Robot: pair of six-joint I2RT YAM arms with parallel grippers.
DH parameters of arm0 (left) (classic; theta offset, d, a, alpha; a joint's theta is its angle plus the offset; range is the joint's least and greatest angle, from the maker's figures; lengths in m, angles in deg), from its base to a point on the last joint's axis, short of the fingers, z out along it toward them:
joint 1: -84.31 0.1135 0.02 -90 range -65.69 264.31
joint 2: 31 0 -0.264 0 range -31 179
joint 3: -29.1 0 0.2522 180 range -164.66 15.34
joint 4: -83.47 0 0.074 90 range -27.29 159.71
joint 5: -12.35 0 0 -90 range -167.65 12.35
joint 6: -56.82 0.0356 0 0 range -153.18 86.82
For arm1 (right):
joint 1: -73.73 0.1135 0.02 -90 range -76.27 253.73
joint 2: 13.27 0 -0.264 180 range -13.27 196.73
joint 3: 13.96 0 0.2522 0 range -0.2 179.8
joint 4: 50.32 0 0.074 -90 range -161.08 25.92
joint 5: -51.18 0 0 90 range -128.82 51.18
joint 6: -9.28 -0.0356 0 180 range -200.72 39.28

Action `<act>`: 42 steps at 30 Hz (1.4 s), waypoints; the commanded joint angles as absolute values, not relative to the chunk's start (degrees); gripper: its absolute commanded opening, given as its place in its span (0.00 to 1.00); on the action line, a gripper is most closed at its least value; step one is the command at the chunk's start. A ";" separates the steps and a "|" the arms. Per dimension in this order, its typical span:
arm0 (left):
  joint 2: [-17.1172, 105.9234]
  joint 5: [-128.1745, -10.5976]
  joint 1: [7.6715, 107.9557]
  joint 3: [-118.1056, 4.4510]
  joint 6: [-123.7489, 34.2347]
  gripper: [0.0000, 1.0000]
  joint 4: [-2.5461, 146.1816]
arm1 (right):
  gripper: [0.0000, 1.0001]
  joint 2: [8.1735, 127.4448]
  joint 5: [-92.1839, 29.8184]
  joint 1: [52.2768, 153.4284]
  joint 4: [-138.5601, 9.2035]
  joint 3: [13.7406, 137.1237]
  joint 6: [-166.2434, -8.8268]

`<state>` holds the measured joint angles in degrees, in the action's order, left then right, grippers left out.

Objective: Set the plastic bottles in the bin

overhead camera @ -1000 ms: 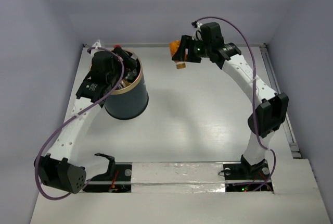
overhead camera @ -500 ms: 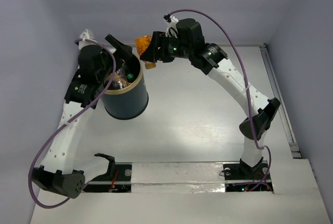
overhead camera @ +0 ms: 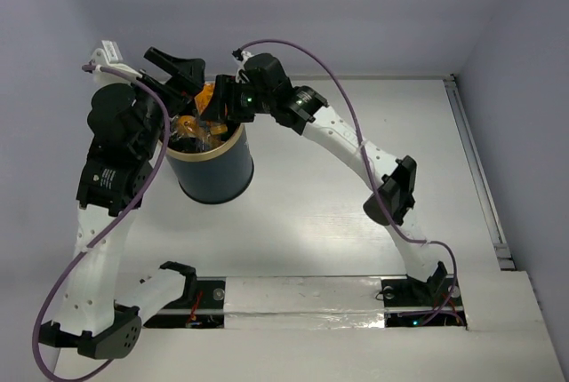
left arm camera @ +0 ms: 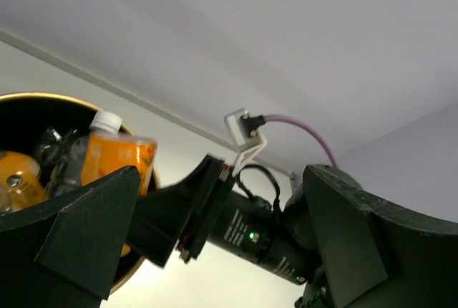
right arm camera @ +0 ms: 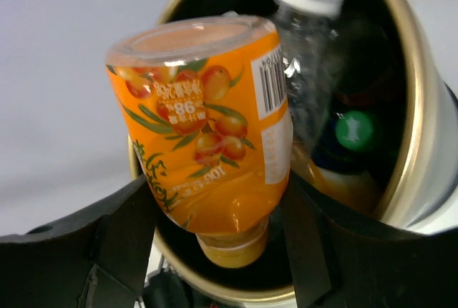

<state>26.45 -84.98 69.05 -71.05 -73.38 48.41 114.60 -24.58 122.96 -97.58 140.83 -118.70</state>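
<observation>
The task looks nearly done: the round dark navy bin with a gold-tan rim [overhead camera: 213,182] holds several plastic bottles [right arm camera: 315,64], the right gripper [right arm camera: 215,240] pinches an orange-filled plastic juice bottle [right arm camera: 215,129] cap-down over its mouth, seemingly the last, and the left gripper [overhead camera: 169,75] hangs spread, empty, above its far rim.

Glossy plastic orange bottle [right arm camera: 207,129], shiny gold bin rim [right arm camera: 413,132], matt white table [overhead camera: 356,213].
</observation>
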 commanded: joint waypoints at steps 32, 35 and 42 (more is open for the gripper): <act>25.16 -86.62 69.55 -75.36 -64.99 0.99 44.23 | 0.91 94.32 -43.83 125.49 -96.96 128.69 -109.46; 23.24 -85.04 69.55 -74.49 -65.17 0.99 44.22 | 0.20 83.88 -45.76 125.49 -91.17 118.49 -108.76; 17.78 -82.83 69.55 -72.55 -65.70 0.99 40.11 | 0.00 52.42 -56.64 125.49 -84.56 88.51 -106.65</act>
